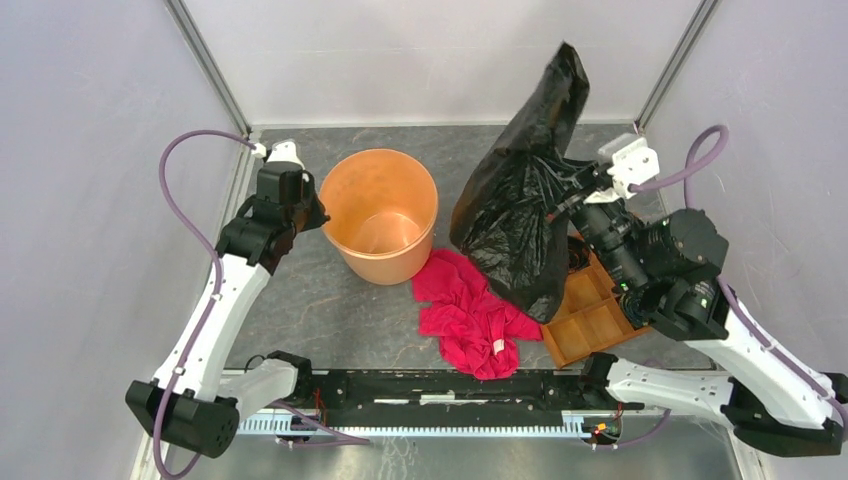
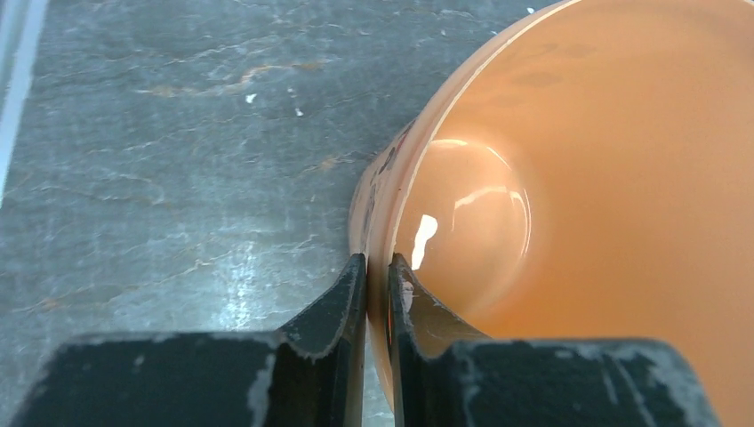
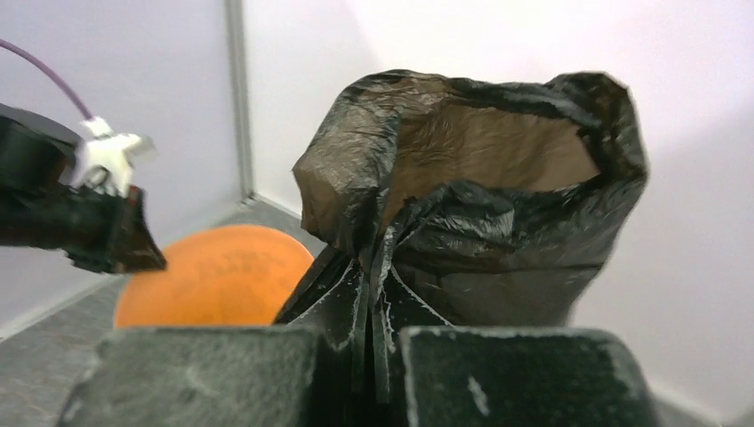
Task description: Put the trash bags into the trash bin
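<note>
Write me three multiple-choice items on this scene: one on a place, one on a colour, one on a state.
1. Where does the red cloth lie?
A. on the table, between bucket and tray
B. inside the bucket
C. over the left arm

2. What colour is the bag held by the right gripper?
A. white
B. black
C. blue

3. The left gripper is:
A. open above the cloth
B. holding the bag
C. shut on the bucket's rim

Answers: 1 A, the top view shows it lying there; 2 B, glossy black in both views; 3 C, its wrist view shows the fingers pinching the rim.
</note>
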